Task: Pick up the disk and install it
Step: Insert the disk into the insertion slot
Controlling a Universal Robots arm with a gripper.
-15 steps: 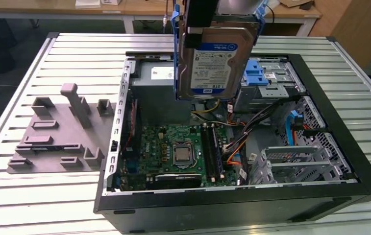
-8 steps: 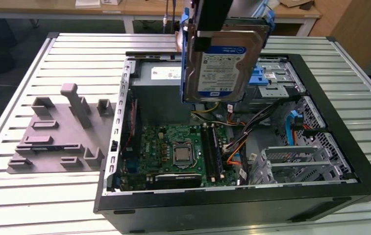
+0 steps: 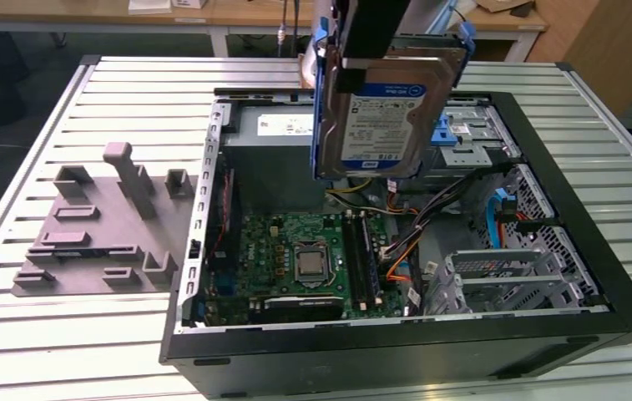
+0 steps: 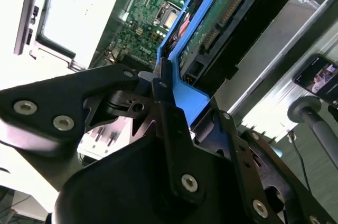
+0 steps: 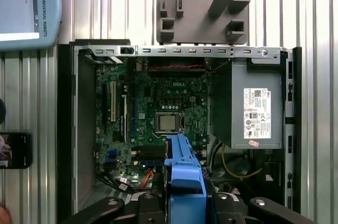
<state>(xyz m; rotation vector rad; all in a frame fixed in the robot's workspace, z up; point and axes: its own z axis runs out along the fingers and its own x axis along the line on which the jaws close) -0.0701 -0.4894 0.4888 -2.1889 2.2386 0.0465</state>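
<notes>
One flat silver-grey disk with a white-and-blue label and blue plastic bracket hangs upright above the open black computer case, clamped edgewise in the black gripper jaws, over the green motherboard beside the grey power-supply box.

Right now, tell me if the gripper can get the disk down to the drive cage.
Probably yes. The gripper holds the disk above the open case, and nothing visible lies between it and the drive cage.
</notes>
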